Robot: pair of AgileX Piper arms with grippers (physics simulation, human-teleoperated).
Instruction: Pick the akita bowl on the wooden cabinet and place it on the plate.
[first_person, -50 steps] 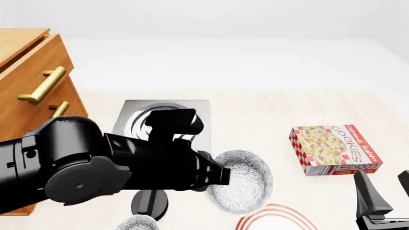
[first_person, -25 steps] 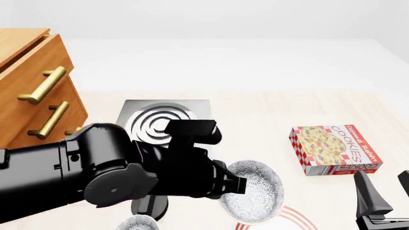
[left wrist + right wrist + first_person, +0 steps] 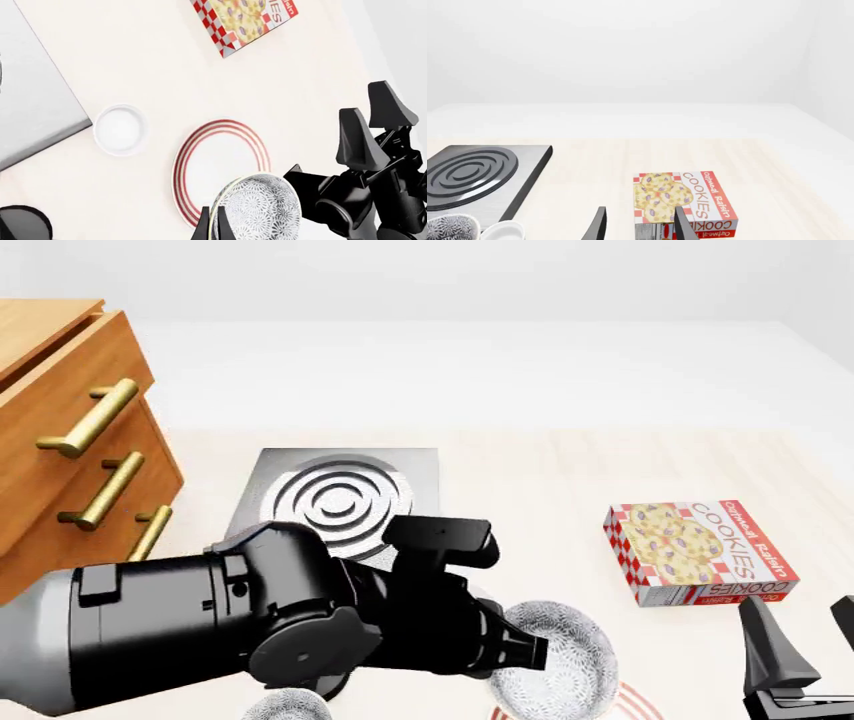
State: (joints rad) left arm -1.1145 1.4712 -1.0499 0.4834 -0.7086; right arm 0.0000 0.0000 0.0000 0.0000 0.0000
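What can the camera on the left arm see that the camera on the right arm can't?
Only the left wrist view shows the flat white plate with red rings, the speckled black-and-white bowl pinched at its rim by the left gripper, and the right arm's black gripper beside the plate.

Only the right wrist view shows the silver rings on the grey square stove plate and the white wall behind the table.

Both show the red-checked cookie box and the small plain white cup.
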